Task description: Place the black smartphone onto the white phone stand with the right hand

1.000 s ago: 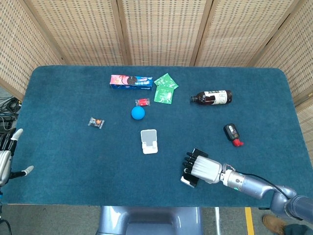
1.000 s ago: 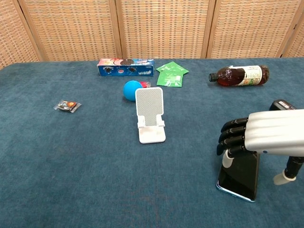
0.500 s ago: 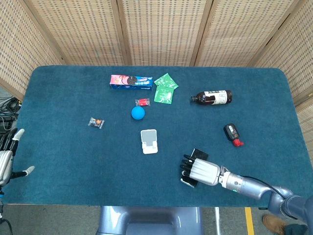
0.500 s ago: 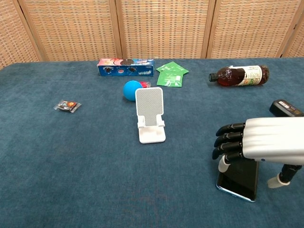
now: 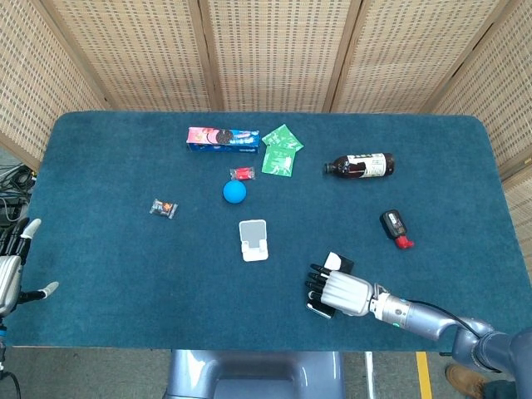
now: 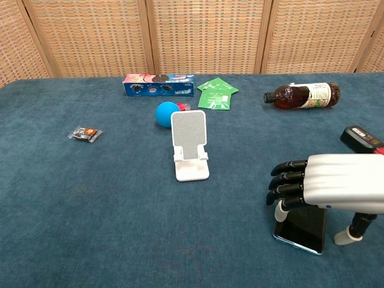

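The black smartphone [image 6: 301,227] lies flat on the blue cloth at the near right; in the head view only its ends [image 5: 339,263] show from under the hand. My right hand [image 6: 327,188] [image 5: 339,292] hovers over it, palm down. Its fingers [image 6: 287,180] curl over the phone's left edge and the thumb [image 6: 350,233] hangs off the right edge, apart from it. The phone is not lifted. The white phone stand [image 6: 191,144] [image 5: 253,239] stands empty mid-table, well left of the hand. My left hand [image 5: 12,271] rests off the table's left edge, fingers apart, holding nothing.
A blue ball [image 6: 167,114] and a small red item sit just behind the stand. A cookie box [image 6: 159,84], green packets [image 6: 216,94] and a lying brown bottle [image 6: 303,95] line the back. A candy wrapper [image 6: 85,134] lies left, a black-red device [image 6: 361,138] right.
My right hand has sunk lower over the phone and shifted slightly left and nearer. The phone and stand have not moved.
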Robot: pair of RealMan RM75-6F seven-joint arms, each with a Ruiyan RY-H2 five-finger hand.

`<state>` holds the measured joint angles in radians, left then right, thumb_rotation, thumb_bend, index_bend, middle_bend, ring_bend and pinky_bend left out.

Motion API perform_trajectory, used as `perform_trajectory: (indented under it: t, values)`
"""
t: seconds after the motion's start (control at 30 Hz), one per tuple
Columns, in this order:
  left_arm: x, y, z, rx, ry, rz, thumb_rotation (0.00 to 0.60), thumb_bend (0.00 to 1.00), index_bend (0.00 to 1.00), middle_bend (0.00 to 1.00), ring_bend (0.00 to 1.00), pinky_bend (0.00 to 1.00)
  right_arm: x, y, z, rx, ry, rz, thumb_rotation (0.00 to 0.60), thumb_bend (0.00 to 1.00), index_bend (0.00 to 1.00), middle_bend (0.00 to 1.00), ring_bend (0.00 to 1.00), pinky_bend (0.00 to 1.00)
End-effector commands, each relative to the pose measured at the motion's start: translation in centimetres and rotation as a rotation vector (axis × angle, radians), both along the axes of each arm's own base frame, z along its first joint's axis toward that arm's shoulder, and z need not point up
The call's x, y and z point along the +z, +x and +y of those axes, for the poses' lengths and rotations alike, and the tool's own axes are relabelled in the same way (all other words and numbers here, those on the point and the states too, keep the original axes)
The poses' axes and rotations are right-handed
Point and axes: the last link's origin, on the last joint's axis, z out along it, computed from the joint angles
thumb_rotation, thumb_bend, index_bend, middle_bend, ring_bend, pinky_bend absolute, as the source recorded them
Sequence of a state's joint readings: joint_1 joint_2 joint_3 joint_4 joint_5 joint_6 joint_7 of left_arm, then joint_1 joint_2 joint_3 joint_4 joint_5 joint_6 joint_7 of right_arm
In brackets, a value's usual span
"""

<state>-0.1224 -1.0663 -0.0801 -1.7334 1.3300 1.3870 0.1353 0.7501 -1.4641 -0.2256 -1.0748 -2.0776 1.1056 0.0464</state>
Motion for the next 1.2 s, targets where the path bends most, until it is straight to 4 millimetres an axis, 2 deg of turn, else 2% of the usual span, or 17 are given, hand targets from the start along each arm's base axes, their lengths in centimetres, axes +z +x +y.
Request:
perform_trajectory:
  t: [0.03, 1.2]
  values:
    - [0.0, 0.0, 0.0, 0.0, -0.001, -0.001, 0.6, 0.0, 0.0, 0.0, 0.0, 0.0, -0.1, -0.3, 0.0, -0.01, 0.005, 0.008, 0.6, 0.02, 0.34, 0.28, 0.21, 0.17]
    - [0.1, 0.0, -0.1, -0.001, -0.001, -0.003, 0.6, 0.0, 0.0, 0.0, 0.0, 0.0, -0.7, 1.5, -0.8, -0.024, -0.029, -0.079, 0.6, 0.01, 0.31, 0.27, 0.21, 0.15]
